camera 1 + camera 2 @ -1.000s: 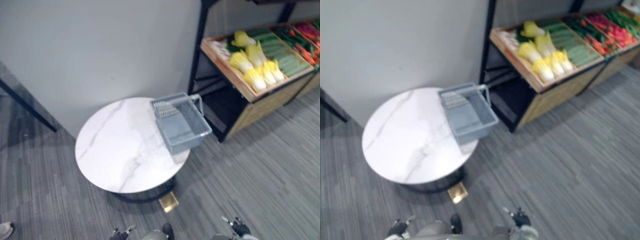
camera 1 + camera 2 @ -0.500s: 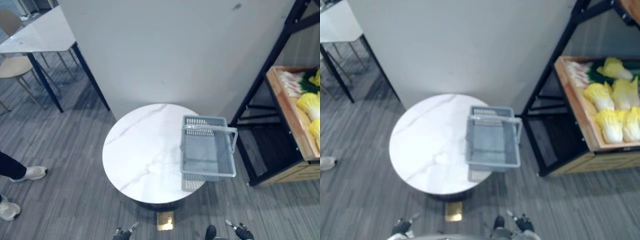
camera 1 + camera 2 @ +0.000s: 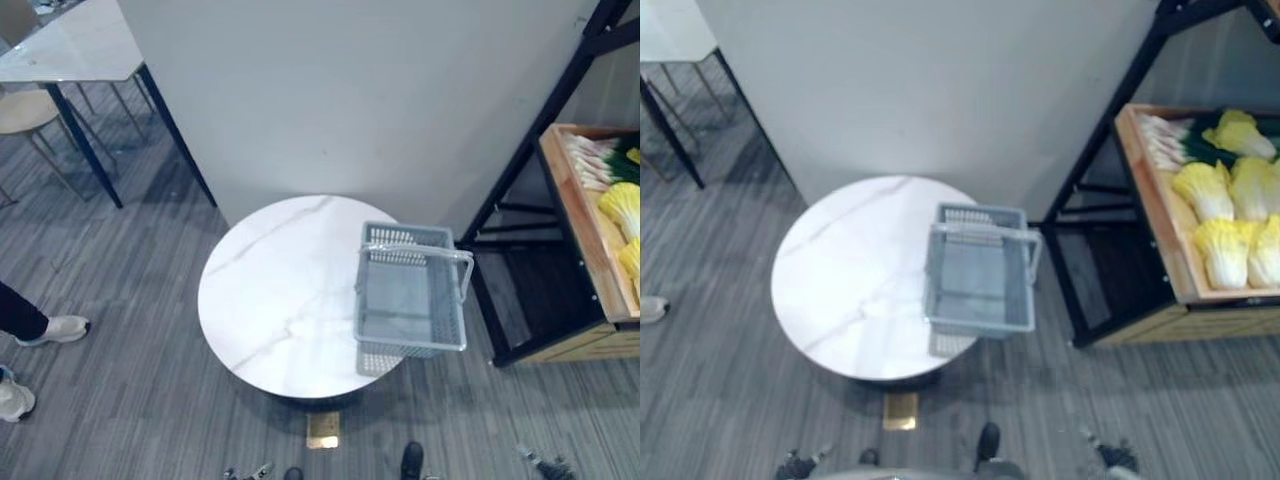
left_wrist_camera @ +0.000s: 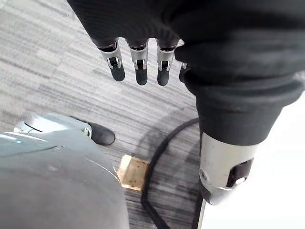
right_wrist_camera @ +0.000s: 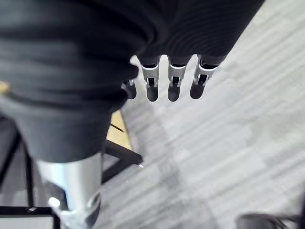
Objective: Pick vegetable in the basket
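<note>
Over the grey floor [image 4: 52, 76], the left hand [image 4: 138, 67] and right hand [image 5: 174, 82] hang with fingers straight and loose, holding nothing. Ahead, a grey basket [image 3: 405, 240] sits at the round white surface's [image 3: 280, 300] right edge. Yellow cabbages [image 3: 1225, 250] lie in a wooden crate [image 3: 1152, 212] further right, well apart from both hands.

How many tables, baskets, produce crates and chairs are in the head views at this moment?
Tables: 2, the round marble table and the rectangular table
Baskets: 1, the grey basket, empty on the round table's right edge
Produce crates: 1, the wooden crate on the black rack
Chairs: at least 2, the chairs by the rectangular table
Total: at least 6
</note>
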Controlling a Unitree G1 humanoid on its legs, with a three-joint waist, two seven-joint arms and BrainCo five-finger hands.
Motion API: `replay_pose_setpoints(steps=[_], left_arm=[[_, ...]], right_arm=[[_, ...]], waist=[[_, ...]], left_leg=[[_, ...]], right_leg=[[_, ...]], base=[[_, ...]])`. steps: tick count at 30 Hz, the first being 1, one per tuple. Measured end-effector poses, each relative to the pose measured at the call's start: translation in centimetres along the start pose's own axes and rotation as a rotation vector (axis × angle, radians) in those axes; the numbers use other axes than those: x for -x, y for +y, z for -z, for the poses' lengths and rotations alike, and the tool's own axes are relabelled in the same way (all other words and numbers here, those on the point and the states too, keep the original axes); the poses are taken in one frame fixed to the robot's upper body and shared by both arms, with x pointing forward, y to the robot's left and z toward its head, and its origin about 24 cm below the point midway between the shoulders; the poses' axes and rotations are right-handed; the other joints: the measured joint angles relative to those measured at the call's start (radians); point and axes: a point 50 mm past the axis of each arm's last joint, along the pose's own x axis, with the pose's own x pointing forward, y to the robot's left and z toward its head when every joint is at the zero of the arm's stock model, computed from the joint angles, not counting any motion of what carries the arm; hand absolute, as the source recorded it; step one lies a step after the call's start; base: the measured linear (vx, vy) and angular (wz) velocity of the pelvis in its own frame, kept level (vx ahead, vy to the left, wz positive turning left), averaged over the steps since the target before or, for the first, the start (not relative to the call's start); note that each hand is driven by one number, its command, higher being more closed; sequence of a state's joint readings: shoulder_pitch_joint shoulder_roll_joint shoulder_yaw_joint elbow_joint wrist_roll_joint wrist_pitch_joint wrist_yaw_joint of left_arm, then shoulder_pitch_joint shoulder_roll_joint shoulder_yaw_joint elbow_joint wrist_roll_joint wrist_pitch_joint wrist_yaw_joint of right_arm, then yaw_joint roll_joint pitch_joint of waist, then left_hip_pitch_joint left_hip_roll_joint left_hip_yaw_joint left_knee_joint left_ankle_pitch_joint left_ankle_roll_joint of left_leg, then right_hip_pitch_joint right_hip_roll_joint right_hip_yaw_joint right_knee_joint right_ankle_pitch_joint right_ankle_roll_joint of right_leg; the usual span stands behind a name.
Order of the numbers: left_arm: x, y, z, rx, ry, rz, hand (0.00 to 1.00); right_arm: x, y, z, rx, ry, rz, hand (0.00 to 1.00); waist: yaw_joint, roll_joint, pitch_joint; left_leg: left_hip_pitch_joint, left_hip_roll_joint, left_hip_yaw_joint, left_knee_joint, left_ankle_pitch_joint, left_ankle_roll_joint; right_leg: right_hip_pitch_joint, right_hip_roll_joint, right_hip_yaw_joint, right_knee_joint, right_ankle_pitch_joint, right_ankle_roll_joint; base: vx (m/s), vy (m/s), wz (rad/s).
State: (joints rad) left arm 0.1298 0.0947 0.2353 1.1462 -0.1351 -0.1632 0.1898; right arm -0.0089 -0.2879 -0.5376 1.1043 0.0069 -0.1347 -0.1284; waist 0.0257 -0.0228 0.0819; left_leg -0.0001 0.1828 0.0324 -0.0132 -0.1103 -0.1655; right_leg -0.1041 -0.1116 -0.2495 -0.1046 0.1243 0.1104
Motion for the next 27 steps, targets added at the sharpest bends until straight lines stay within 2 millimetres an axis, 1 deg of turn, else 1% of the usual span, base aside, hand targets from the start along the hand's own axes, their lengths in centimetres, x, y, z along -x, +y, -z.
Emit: replay_pose_setpoints(steps=[1, 2, 3, 4, 5, 6, 7, 8, 9, 10, 11, 12, 14, 15, 16, 17, 19, 20, 21, 22, 23, 25, 27], left_arm=[[0.0, 0.1, 0.0, -0.023, -0.004, 0.01, 0.0], [0.0, 0.0, -0.1, -0.035, -0.008, 0.017, 0.0], [-0.1, 0.0, -0.3, -0.057, -0.018, 0.033, 0.0], [-0.1, 0.0, -0.5, -0.073, -0.026, 0.044, 0.0], [-0.2, 0.0, -0.7, -0.08, -0.036, 0.049, 0.0], [-0.2, 0.0, -0.9, -0.081, -0.042, 0.053, 0.0], [-0.3, -0.1, -1.4, -0.091, -0.062, 0.068, 0.0], [-0.3, -0.1, -1.6, -0.094, -0.069, 0.072, 0.0], [-0.3, -0.1, -1.8, -0.1, -0.078, 0.075, 0.0], [-0.3, -0.1, -2.0, -0.101, -0.083, 0.077, 0.0], [-0.4, -0.2, -2.3, -0.108, -0.096, 0.081, 0.0], [-0.4, -0.2, -2.3, -0.11, -0.097, 0.083, 0.0], [-0.4, -0.3, -2.5, -0.122, -0.108, 0.091, 0.0], [-0.4, -0.3, -2.6, -0.122, -0.113, 0.093, 0.0], [-0.4, -0.4, -2.9, -0.12, -0.124, 0.094, 0.0], [-0.4, -0.5, -3.0, -0.12, -0.128, 0.095, 0.0], [-0.5, -0.6, -3.5, -0.118, -0.138, 0.094, 0.0], [-0.5, -0.5, -3.5, -0.117, -0.138, 0.092, 0.0], [-0.6, -0.6, -3.7, -0.117, -0.143, 0.092, 0.0], [-0.6, -0.6, -4.1, -0.107, -0.149, 0.089, 0.0], [-0.7, -0.6, -4.3, -0.1, -0.152, 0.088, 0.0], [-0.7, -0.7, -4.6, -0.089, -0.16, 0.085, 0.0], [-0.8, -0.6, -4.7, -0.087, -0.162, 0.083, 0.0]], right_arm=[[-0.7, -0.7, -3.3, 0.053, -0.111, 0.015, 0.0], [-0.9, -1.0, -5.1, 0.095, -0.174, 0.023, 0.0], [-0.8, -1.3, -8.9, 0.175, -0.315, 0.028, 0.0], [-0.3, -1.1, -12.5, 0.247, -0.458, 0.031, 0.0], [0.3, -0.9, -15.0, 0.288, -0.559, 0.032, 0.0], [0.8, -0.8, -16.5, 0.325, -0.624, 0.035, 0.0], [2.0, -0.3, -19.9, 0.402, -0.761, 0.045, 0.0], [2.5, -0.1, -21.0, 0.438, -0.81, 0.049, 0.0], [3.6, 0.4, -23.2, 0.506, -0.906, 0.054, 0.0], [4.3, 0.7, -24.2, 0.543, -0.957, 0.057, 0.0], [5.7, 1.6, -26.2, 0.638, -1.062, 0.065, 0.0], [6.3, 2.0, -26.9, 0.669, -1.1, 0.063, 0.0], [8.9, 3.8, -29.2, 0.785, -1.27, 0.053, 0.0], [9.8, 4.4, -29.9, 0.812, -1.321, 0.049, 0.0], [11.2, 5.3, -30.9, 0.84, -1.404, 0.028, 0.0], [11.9, 5.9, -31.4, 0.851, -1.44, 0.017, 0.0], [14.7, 7.9, -32.9, 0.917, -1.583, -0.023, 0.0], [15.5, 8.6, -33.2, 0.941, -1.621, -0.038, 0.0], [16.9, 9.5, -33.9, 0.99, -1.693, -0.059, 0.0], [18.3, 10.0, -34.6, 1.051, -1.763, -0.052, 0.0], [18.9, 10.1, -35.0, 1.07, -1.79, -0.045, 0.0], [20.8, 10.8, -36.2, 1.079, -1.865, -0.039, 0.0], [21.7, 11.3, -36.7, 1.083, -1.898, -0.039, 0.0]], waist=[[-0.005, -0.001, 0.001], [-0.011, -0.001, 0.0], [-0.025, 0.0, 0.002], [-0.031, -0.003, 0.003], [-0.034, -0.006, 0.007], [-0.035, -0.008, 0.016], [-0.042, -0.013, 0.038], [-0.044, -0.015, 0.043], [-0.044, -0.018, 0.048], [-0.045, -0.02, 0.057], [-0.045, -0.022, 0.079], [-0.044, -0.023, 0.087], [-0.038, -0.024, 0.098], [-0.037, -0.024, 0.105], [-0.033, -0.025, 0.119], [-0.026, -0.026, 0.127], [-0.017, -0.03, 0.151], [-0.014, -0.031, 0.156], [-0.006, -0.035, 0.167], [0.008, -0.039, 0.171], [0.012, -0.04, 0.173], [0.022, -0.047, 0.184], [0.027, -0.051, 0.189]], left_leg=[[-0.006, -0.007, 0.015, -0.001, 0.0, 0.0], [-0.012, -0.01, 0.018, 0.0, 0.0, 0.0], [-0.019, -0.015, 0.02, 0.001, 0.0, 0.001], [-0.03, -0.018, 0.03, 0.003, 0.0, 0.0], [-0.036, -0.019, 0.036, 0.005, -0.001, 0.001], [-0.036, -0.02, 0.038, 0.007, -0.001, 0.001], [-0.041, -0.022, 0.038, 0.018, -0.006, 0.006], [-0.045, -0.023, 0.037, 0.021, -0.006, 0.006], [-0.057, -0.025, 0.038, 0.023, -0.007, 0.007], [-0.06, -0.027, 0.038, 0.026, -0.007, 0.007], [-0.069, -0.029, 0.035, 0.042, -0.013, 0.016], [-0.071, -0.03, 0.035, 0.047, -0.016, 0.018], [-0.104, -0.036, 0.033, 0.071, -0.022, 0.021], [-0.11, -0.038, 0.033, 0.074, -0.022, 0.021], [-0.123, -0.041, 0.03, 0.084, -0.022, 0.021], [-0.125, -0.042, 0.028, 0.086, -0.022, 0.021], [-0.141, -0.045, 0.015, 0.091, -0.021, 0.024], [-0.143, -0.045, 0.013, 0.093, -0.021, 0.024], [-0.15, -0.045, 0.01, 0.102, -0.021, 0.024], [-0.162, -0.045, 0.01, 0.107, -0.022, 0.025], [-0.17, -0.045, 0.008, 0.111, -0.021, 0.025], [-0.187, -0.045, -0.003, 0.123, -0.021, 0.025], [-0.19, -0.045, -0.01, 0.123, -0.021, 0.026]], right_leg=[[-0.018, -0.004, 0.018, 0.0, 0.006, 0.003], [-0.027, -0.006, 0.024, 0.0, 0.008, 0.004], [-0.043, -0.01, 0.033, 0.0, 0.015, 0.006], [-0.059, -0.011, 0.04, 0.0, 0.022, 0.003], [-0.069, -0.012, 0.045, 0.0, 0.025, 0.002], [-0.069, -0.012, 0.047, 0.0, 0.026, 0.002], [-0.07, -0.013, 0.051, 0.0, 0.028, 0.003], [-0.072, -0.014, 0.051, 0.0, 0.029, 0.003], [-0.086, -0.016, 0.054, 0.001, 0.033, 0.004], [-0.088, -0.018, 0.055, 0.001, 0.034, 0.005], [-0.088, -0.021, 0.055, 0.001, 0.036, 0.005], [-0.088, -0.021, 0.055, 0.002, 0.037, 0.005], [-0.116, -0.028, 0.056, 0.013, 0.038, 0.007], [-0.124, -0.03, 0.057, 0.018, 0.04, 0.006], [-0.131, -0.033, 0.057, 0.018, 0.045, 0.005], [-0.133, -0.034, 0.059, 0.018, 0.049, 0.006], [-0.139, -0.036, 0.056, 0.014, 0.056, 0.005], [-0.139, -0.036, 0.055, 0.014, 0.056, 0.005], [-0.141, -0.035, 0.055, 0.013, 0.059, 0.002], [-0.151, -0.034, 0.055, 0.01, 0.067, 0.002], [-0.153, -0.034, 0.055, 0.007, 0.069, 0.0], [-0.155, -0.035, 0.045, 0.001, 0.075, -0.001], [-0.155, -0.035, 0.04, 0.001, 0.075, -0.001]], base=[[0.0, 0.029, -0.37], [0.0, 0.027, -0.24], [0.01, 0.025, -0.17], [0.01, 0.023, -0.2], [0.02, 0.014, -0.19], [-0.01, 0.006, -0.11], [-0.02, 0.003, -0.04], [-0.03, 0.002, -0.03], [0.0, 0.0, 0.0], [-0.04, 0.004, 0.01], [0.0, 0.0, 0.0], [-0.04, 0.009, 0.02], [-0.04, 0.012, -0.01], [-0.04, 0.015, 0.01], [-0.03, 0.011, -0.02], [-0.05, 0.007, 0.01], [-0.05, -0.001, 0.07], [-0.05, -0.006, 0.1], [-0.05, -0.009, 0.02], [-0.04, -0.012, 0.04], [-0.04, -0.011, 0.07], [-0.03, -0.01, 0.14], [-0.01, -0.009, 0.08]])
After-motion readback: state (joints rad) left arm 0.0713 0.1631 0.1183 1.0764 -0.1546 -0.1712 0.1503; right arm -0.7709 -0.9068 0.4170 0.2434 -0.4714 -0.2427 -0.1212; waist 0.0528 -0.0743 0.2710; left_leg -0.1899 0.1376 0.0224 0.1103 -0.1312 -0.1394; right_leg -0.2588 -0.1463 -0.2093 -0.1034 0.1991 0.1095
